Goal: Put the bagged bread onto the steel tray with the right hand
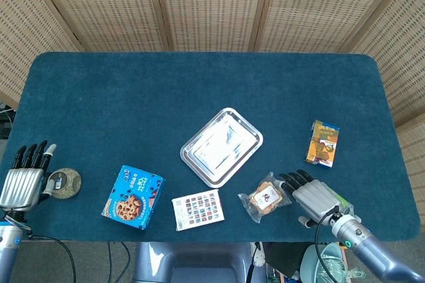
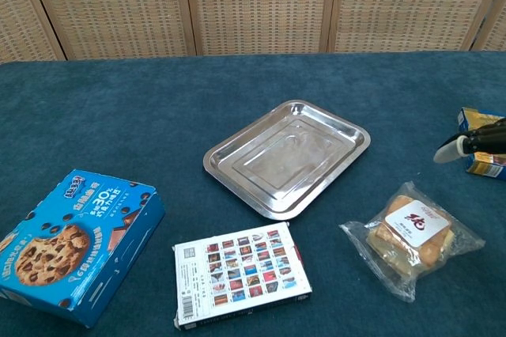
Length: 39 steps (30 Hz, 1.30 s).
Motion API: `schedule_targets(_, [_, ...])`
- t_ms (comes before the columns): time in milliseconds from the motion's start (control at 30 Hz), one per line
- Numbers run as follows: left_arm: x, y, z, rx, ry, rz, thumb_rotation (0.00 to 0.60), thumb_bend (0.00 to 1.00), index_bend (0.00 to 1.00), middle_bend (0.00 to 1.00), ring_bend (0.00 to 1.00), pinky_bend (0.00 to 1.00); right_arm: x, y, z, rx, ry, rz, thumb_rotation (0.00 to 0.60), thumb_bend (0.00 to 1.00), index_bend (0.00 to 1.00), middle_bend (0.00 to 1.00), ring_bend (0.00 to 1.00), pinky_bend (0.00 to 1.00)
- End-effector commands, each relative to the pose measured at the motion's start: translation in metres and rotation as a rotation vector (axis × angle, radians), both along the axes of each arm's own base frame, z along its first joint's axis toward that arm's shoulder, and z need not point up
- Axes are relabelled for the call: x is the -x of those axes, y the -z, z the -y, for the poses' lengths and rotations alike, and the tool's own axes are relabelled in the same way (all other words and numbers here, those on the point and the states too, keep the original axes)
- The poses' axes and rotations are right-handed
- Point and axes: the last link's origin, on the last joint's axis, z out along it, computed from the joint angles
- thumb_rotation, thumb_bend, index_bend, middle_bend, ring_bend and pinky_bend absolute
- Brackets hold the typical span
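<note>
The bagged bread (image 1: 265,197) (image 2: 411,236) lies in its clear wrapper on the blue cloth, just right of and nearer than the steel tray (image 1: 221,146) (image 2: 288,155). The tray holds nothing. My right hand (image 1: 311,196) hovers close to the right of the bread, fingers spread and pointing toward it, holding nothing. In the chest view only its fingertips (image 2: 474,142) show at the right edge, above the bread. My left hand (image 1: 25,176) hovers open at the table's left edge, far from both.
A blue cookie box (image 1: 133,197) and a small card box (image 1: 198,209) lie near the front edge left of the bread. An orange carton (image 1: 323,143) stands right of the tray. A round tin (image 1: 64,183) sits by the left hand.
</note>
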Motion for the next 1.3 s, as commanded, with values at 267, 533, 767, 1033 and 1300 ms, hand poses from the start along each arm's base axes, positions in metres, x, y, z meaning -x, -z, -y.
schedule_targets(267, [-0.006,0.002,0.001,0.004,0.023,0.001,0.6,0.42,0.0,0.0,0.0,0.0,-0.023,0.025,-0.014,-0.005,-0.022,0.007,0.6,0.31,0.0,0.0,0.0,0.0])
schedule_targets(533, [-0.008,0.002,0.003,0.011,0.032,0.009,0.6,0.42,0.0,0.0,0.0,0.0,-0.033,0.038,-0.015,-0.001,-0.027,0.0,0.6,0.31,0.0,0.0,0.0,0.0])
schedule_targets(767, [-0.008,0.002,0.005,0.018,0.036,0.013,0.6,0.42,0.0,0.0,0.0,0.0,-0.041,0.054,-0.015,-0.016,-0.036,-0.003,0.6,0.31,0.0,0.0,0.0,0.0])
schedule_targets(1033, [-0.008,0.005,0.006,0.031,0.041,0.012,0.6,0.42,0.0,0.0,0.0,0.0,-0.045,0.067,-0.009,-0.021,-0.034,-0.001,0.6,0.31,0.0,0.0,0.0,0.0])
schedule_targets(1300, [-0.008,0.004,0.006,0.029,0.038,0.014,0.6,0.42,0.0,0.0,0.0,0.0,-0.045,0.077,-0.003,-0.038,-0.022,0.023,0.6,0.31,0.0,0.0,0.0,0.0])
